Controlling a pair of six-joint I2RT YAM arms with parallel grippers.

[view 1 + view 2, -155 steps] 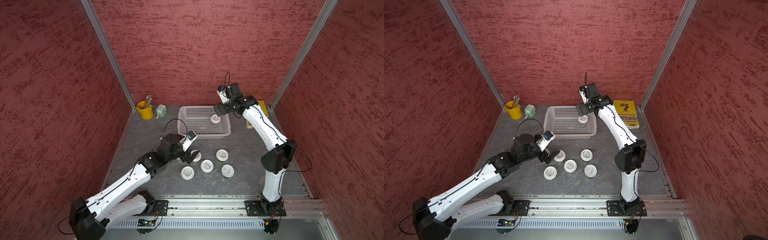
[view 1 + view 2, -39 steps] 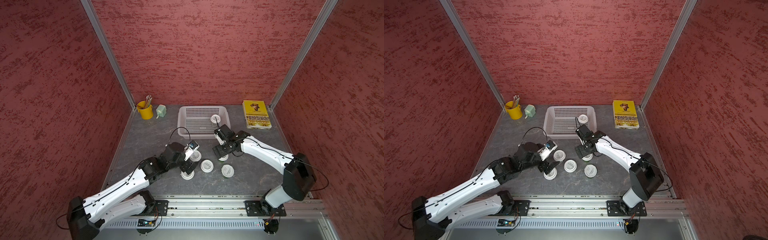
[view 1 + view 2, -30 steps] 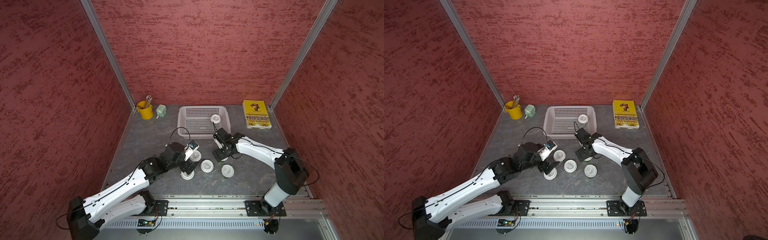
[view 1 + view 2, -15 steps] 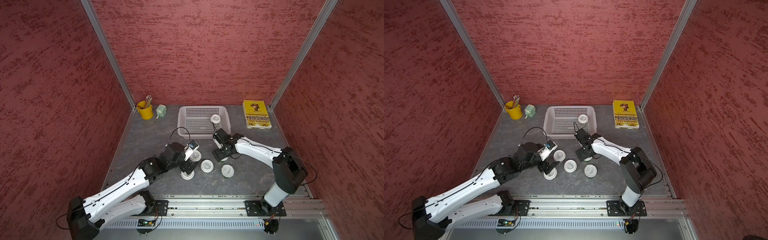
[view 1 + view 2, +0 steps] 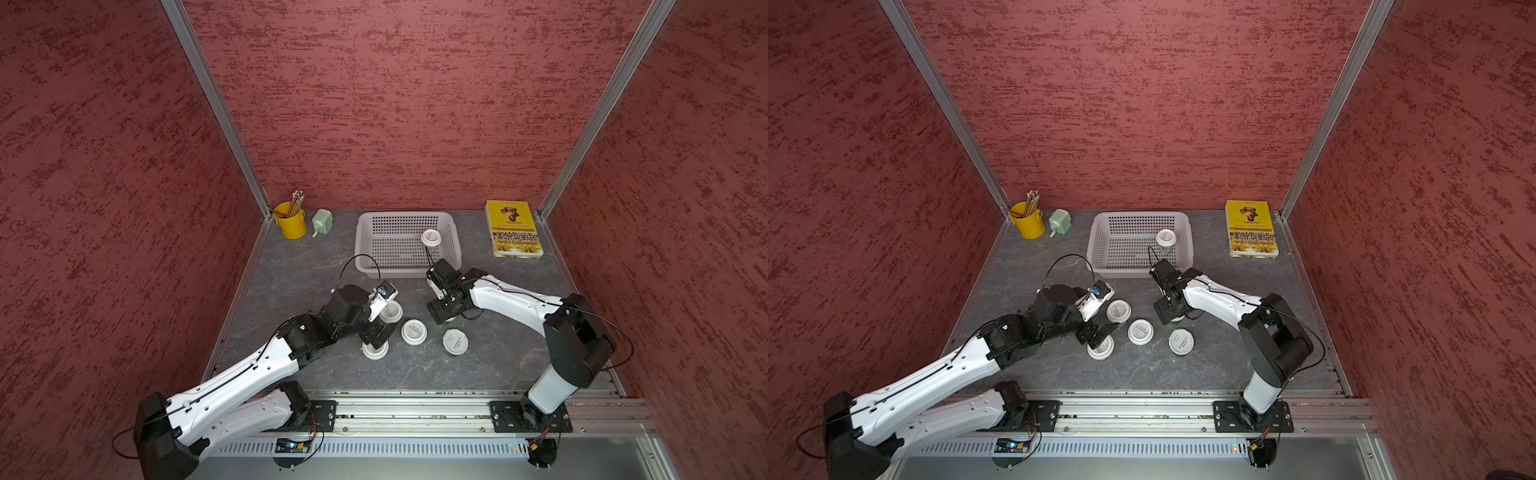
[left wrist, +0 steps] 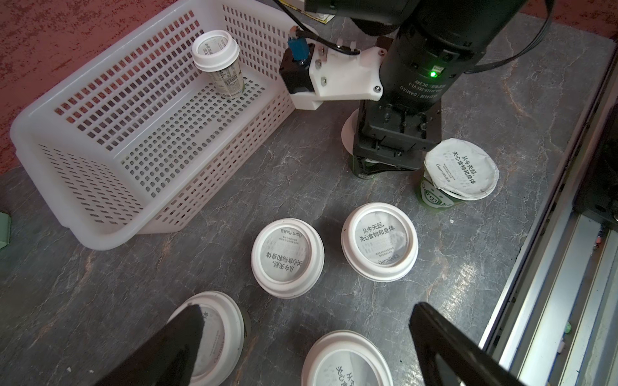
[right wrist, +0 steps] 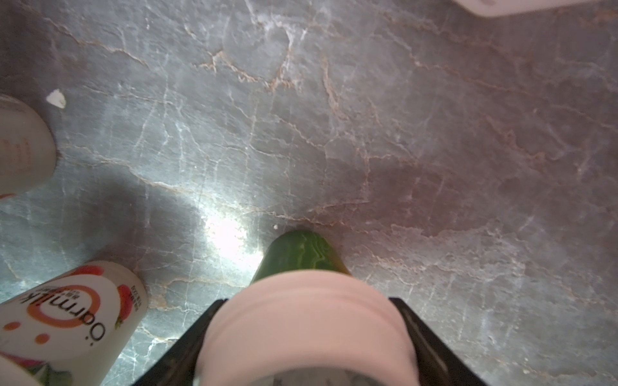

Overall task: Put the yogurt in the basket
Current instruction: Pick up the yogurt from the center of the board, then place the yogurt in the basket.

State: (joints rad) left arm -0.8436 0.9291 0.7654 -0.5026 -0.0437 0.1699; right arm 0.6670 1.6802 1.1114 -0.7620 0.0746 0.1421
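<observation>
Three red walls (image 5: pixel 395 104), grey veined tabletop (image 5: pixel 299 266); left fingers (image 6: pixel 174 341) apart, right fingers closing on a green cup.

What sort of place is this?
Probably a lab robot cell: red panel walls on aluminium posts, left arm and right arm bolted to a rail, yogurt cups by a basket.

One yogurt (image 5: pixel 431 240) stands upright in the basket (image 5: pixel 405 271) (white, perforated).

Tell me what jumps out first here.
White-lidded cups cluster at centre: the right gripper straddles a green cup, the left gripper hangs open over the front ones. A lone cup stands in the basket at the back; a yellow book lies in the far right corner.
</observation>
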